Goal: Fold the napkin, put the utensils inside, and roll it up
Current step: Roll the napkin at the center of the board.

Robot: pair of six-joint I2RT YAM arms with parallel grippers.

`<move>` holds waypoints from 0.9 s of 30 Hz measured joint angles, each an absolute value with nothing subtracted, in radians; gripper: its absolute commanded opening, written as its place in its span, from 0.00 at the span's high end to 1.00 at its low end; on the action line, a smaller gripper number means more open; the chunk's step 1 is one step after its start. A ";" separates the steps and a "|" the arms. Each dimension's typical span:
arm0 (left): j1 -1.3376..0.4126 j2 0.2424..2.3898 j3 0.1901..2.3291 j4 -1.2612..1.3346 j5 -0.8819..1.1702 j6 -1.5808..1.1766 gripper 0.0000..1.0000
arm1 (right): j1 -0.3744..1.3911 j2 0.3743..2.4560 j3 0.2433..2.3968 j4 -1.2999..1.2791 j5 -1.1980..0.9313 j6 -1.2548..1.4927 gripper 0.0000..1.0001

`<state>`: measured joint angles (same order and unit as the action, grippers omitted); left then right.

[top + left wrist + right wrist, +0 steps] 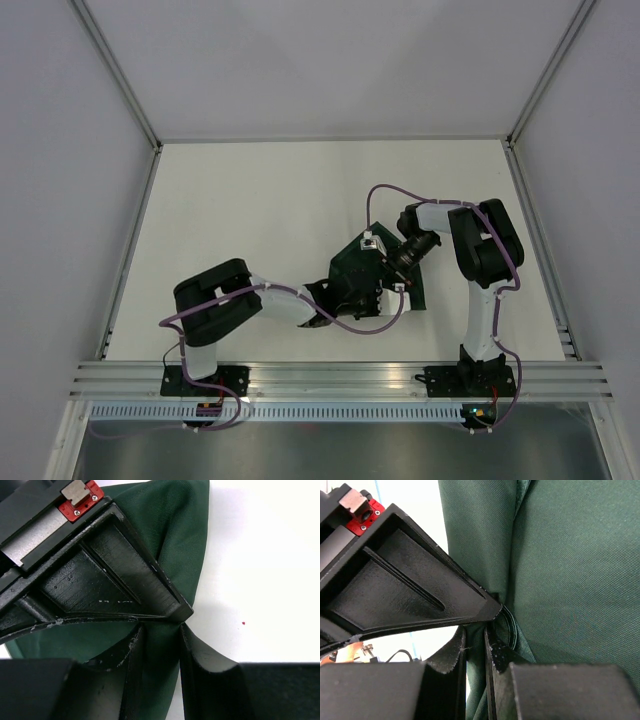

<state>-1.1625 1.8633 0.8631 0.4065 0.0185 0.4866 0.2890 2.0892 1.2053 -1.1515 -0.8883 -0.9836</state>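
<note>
The dark green napkin (352, 265) lies bunched in the middle of the white table (260, 210), with both arms meeting over it. My left gripper (340, 298) comes in from the left. In the left wrist view a fold of the napkin (185, 530) fills the gap between the left gripper (160, 630) jaws, which are shut on it. My right gripper (393, 268) reaches in from the right. In the right wrist view the right gripper (475, 635) pinches a hemmed edge of the napkin (570, 570) in a narrow gap. The utensils are hidden or out of view.
White walls with metal rails (125, 260) close in the table on the left, right and back. The arm bases (205, 380) sit on the aluminium rail at the near edge. Purple cables (375, 195) loop above the napkin.
</note>
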 measured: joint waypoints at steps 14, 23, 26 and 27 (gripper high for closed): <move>-1.063 1.923 0.999 0.246 0.301 0.364 0.98 | 0.271 2.056 1.205 -1.178 -0.856 -0.968 0.51; -0.997 1.952 1.031 0.235 0.446 0.266 0.98 | 0.229 1.961 1.208 -1.049 -0.828 -0.921 0.41; -0.976 1.961 1.038 0.229 0.502 0.238 0.98 | 0.203 1.924 1.214 -0.990 -0.818 -0.903 0.41; -0.969 1.966 1.045 0.224 0.524 0.228 0.98 | 0.194 1.912 1.214 -0.976 -0.818 -0.900 0.41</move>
